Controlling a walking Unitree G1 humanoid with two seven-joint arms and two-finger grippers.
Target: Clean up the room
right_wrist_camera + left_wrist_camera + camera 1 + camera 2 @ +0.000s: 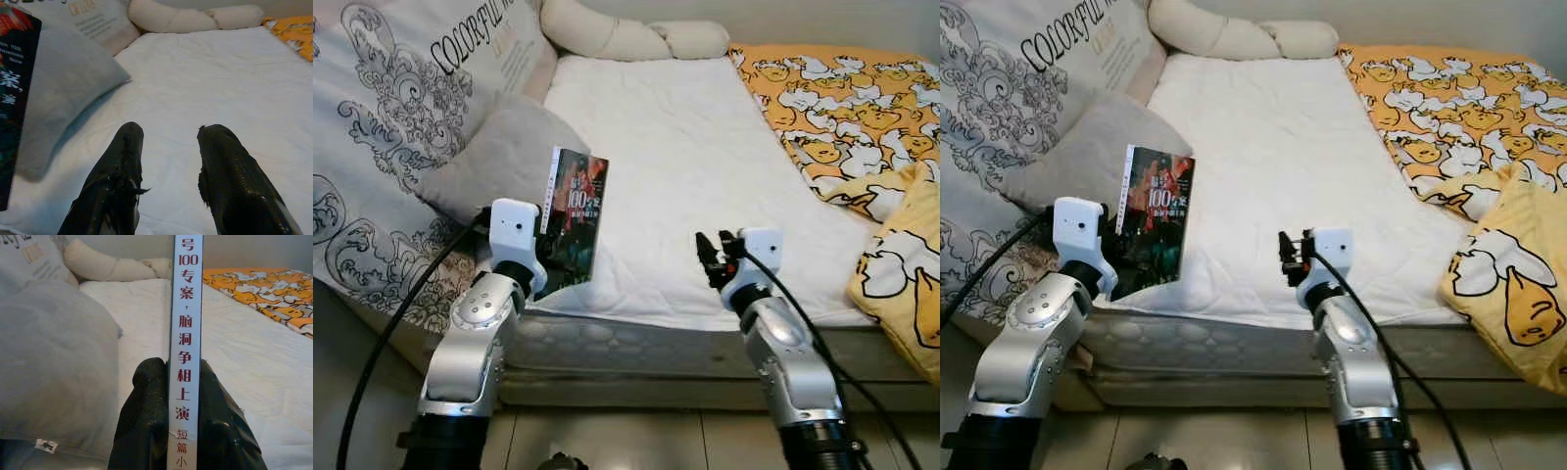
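Note:
A dark-covered book (574, 217) with red and white lettering stands upright over the near left corner of the white mattress (705, 166). My left gripper (185, 406) is shut on it, one black finger on each side of its pale spine (187, 333). My right gripper (713, 257) hovers open over the mattress's front edge, with nothing between its fingers (122, 166). The book's cover (13, 93) also appears off to one side in the right wrist view.
A grey pillow (504, 157) and a large printed cushion (401, 108) lie at the left. A cream bolster (626, 37) runs along the head of the bed. An orange cartoon-print quilt (847, 108) covers the right side and hangs over the front corner (901, 274).

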